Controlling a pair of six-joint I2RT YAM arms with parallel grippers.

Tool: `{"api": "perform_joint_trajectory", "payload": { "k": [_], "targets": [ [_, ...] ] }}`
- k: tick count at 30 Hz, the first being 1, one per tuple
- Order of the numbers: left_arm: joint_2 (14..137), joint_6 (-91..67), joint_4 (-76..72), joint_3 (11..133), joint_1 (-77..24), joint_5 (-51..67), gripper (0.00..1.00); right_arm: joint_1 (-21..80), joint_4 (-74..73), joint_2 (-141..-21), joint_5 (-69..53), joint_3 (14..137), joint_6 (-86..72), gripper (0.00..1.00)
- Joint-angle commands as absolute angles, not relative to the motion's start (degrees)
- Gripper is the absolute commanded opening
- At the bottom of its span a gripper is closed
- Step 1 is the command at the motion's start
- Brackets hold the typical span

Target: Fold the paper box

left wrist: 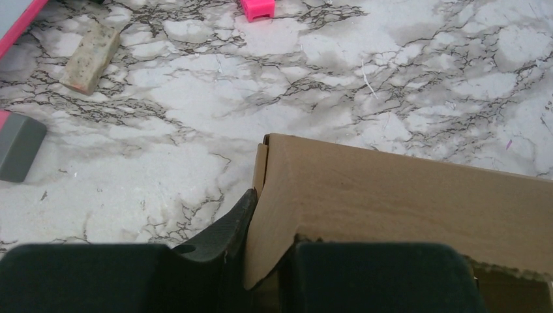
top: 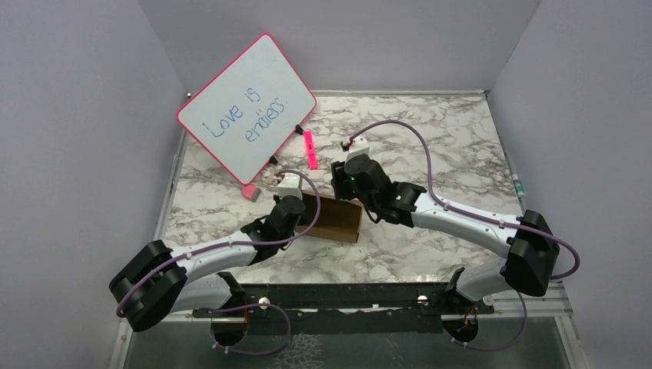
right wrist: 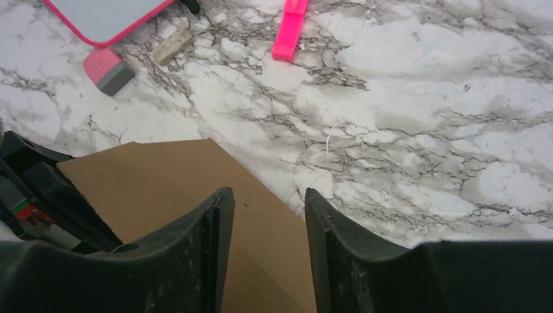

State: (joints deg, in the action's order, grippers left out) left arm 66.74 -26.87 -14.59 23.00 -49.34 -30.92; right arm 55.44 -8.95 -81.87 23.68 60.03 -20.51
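The paper box (top: 335,218) is a brown cardboard piece, partly folded, lying on the marble table between both arms. My left gripper (top: 294,202) is at its left end. In the left wrist view that gripper (left wrist: 270,222) is shut on the box's end wall (left wrist: 391,202): one finger (left wrist: 225,228) presses the outside and the other is partly hidden behind the cardboard. My right gripper (top: 344,178) hangs over the box's far right part. In the right wrist view its jaws (right wrist: 266,208) stand open above the brown panel (right wrist: 163,182), holding nothing.
A pink-framed whiteboard (top: 246,104) leans at the back left. A pink marker (top: 310,149), a pink-and-grey eraser (top: 250,191) and a small beige block (left wrist: 91,57) lie beyond the box. Grey walls close in the table on three sides.
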Motion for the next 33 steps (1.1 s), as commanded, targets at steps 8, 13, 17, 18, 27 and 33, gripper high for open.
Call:
{"api": "perform_joint_trajectory", "payload": {
  "k": [8, 13, 17, 18, 27, 33],
  "targets": [
    [57.77, -29.13, -9.49, 20.72, -50.01, -29.72, 0.48, 55.7, -8.85, -81.98, 16.15, 54.1, -24.5, 0.46],
    [50.71, -33.42, 1.32, 21.54, -50.01, -28.75, 0.62, 55.68, -8.63, -81.7, 15.52, 52.59, -24.4, 0.47],
    [44.24, -37.45, 10.28, 22.95, -50.01, -27.95, 0.66, 55.72, -8.24, -82.05, 14.63, 51.53, -24.02, 0.46],
    [42.55, -38.33, 12.73, 23.51, -50.01, -27.81, 0.66, 55.66, -8.07, -82.2, 14.1, 51.32, -23.91, 0.47],
    [30.24, -40.98, 27.05, 29.58, -50.01, -27.86, 0.66, 55.72, -6.76, -83.76, 12.48, 49.11, -23.26, 0.48],
    [32.21, -37.01, 30.56, 37.77, -50.02, -32.11, 0.66, 55.8, -4.55, -83.99, 10.74, 47.33, -21.19, 0.5]
  ]
}}
